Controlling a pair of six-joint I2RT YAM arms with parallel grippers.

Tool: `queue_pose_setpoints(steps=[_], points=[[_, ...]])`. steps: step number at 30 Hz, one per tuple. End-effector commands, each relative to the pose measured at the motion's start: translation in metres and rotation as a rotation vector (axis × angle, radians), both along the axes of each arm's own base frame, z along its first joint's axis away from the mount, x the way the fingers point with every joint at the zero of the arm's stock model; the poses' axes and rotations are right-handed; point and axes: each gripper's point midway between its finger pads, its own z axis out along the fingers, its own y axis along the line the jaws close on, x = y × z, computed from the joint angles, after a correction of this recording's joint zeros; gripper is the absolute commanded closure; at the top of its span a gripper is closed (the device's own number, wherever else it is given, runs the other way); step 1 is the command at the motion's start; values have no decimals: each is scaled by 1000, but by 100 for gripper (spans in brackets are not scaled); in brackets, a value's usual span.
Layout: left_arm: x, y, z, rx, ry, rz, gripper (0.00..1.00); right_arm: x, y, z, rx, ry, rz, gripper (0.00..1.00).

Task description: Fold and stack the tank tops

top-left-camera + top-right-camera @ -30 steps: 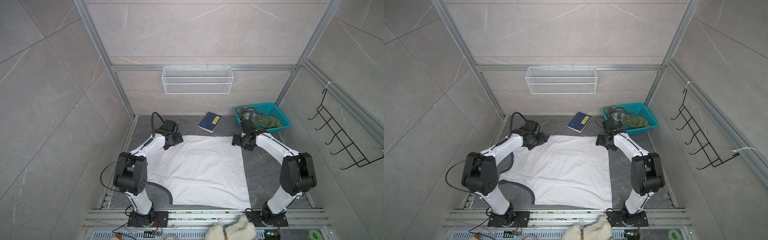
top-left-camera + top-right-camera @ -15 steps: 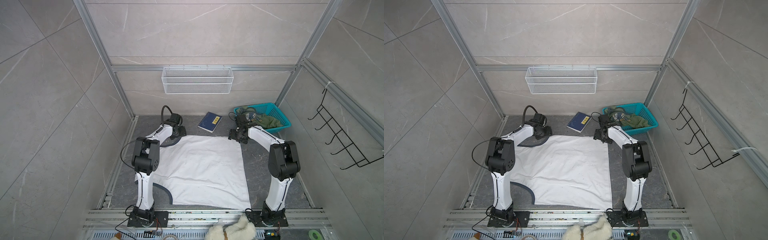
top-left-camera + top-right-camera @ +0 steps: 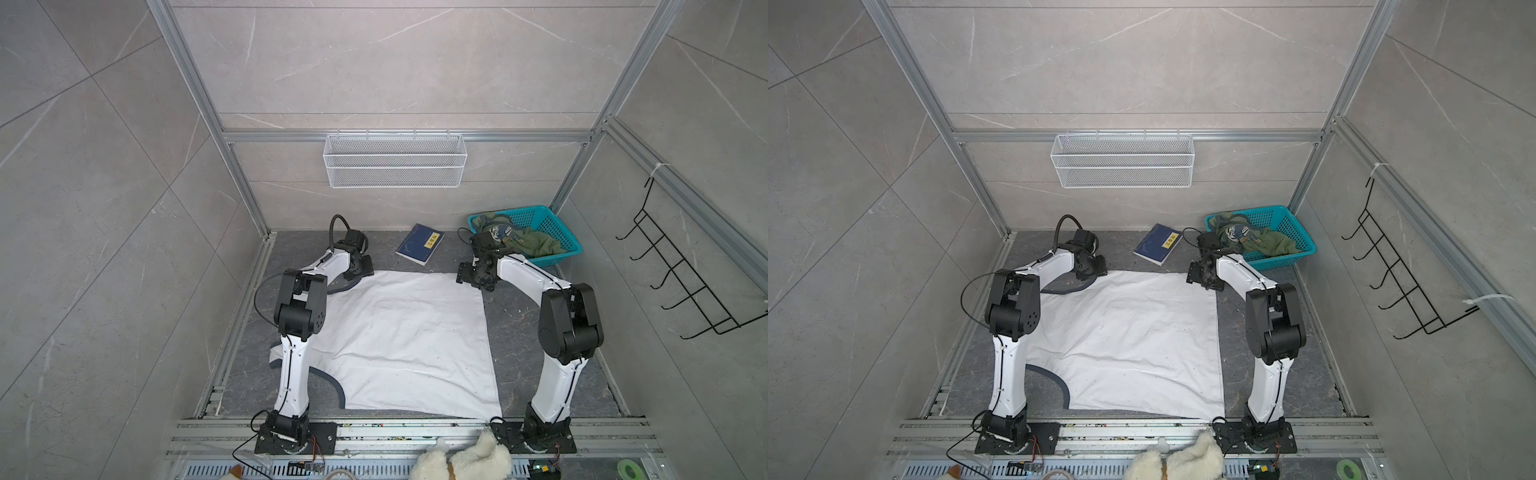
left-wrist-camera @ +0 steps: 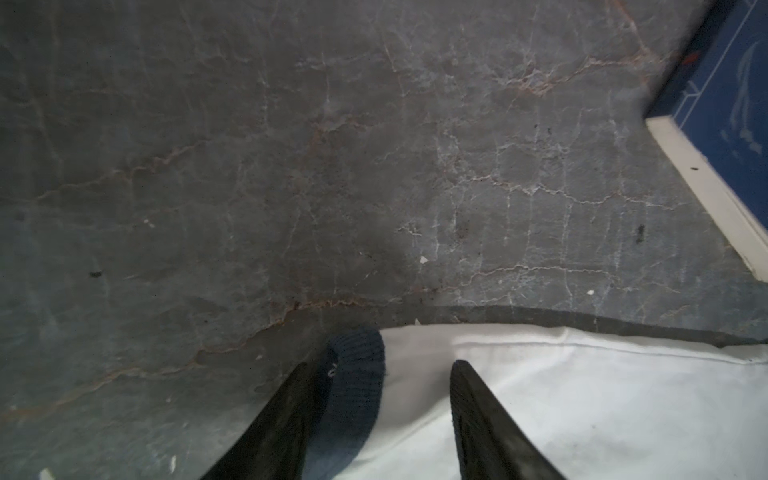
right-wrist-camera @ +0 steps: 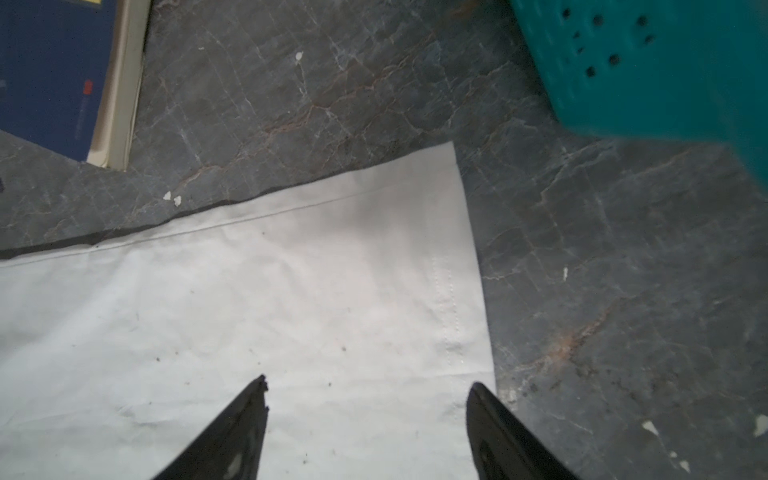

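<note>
L gripper sits at the far-left corner of the white tank top, jaws apart w/ a moderate gap, nothing pinched yet. One finger lies beside the navy trim, the other over white cloth, so the corner sits btwn them, right at the tips.

The white top is spread flat on the table, filling the middle btwn both arms. Navy-edged armholes face left and the stitched hem faces right, so its long axis prob. runs left–right. A navy book lies just beyond the far edge, apart from the cloth.

R gripper hovers over the far-right part of the top, jaws wide, empty. The hem corner lies ahead of its tips, w/ one tip just inside the hem edge, so the corner isn't straddled.

The teal basket stands near, beyond the R arm, w/ the olive tank top bunched inside, unfolded.

Judgement: each arm is nearest its own far corner. The next move is likely a two-corner pinch, then a fold toward the near edge. L looks better placed than R.
</note>
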Motion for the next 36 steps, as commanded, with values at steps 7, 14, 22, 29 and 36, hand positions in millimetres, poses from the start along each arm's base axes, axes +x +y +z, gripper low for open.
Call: queue_pose_setpoints(steps=[7, 14, 22, 29, 36], points=[[8, 0, -3, 12, -11, -5, 65, -3, 8, 22, 42, -52, 32, 23], [4, 15, -4, 37, -9, 31, 87, 1, 5, 16, 18, -43, 25, 23], [5, 59, 11, 3, -52, 123, 92, 19, 13, 5, 38, -25, 28, 24], [11, 62, 13, -46, -54, 128, 70, 47, 30, -9, 33, -10, 57, 27], [13, 60, 14, -60, -44, 133, 51, 79, 32, -25, -8, 1, 60, 27]])
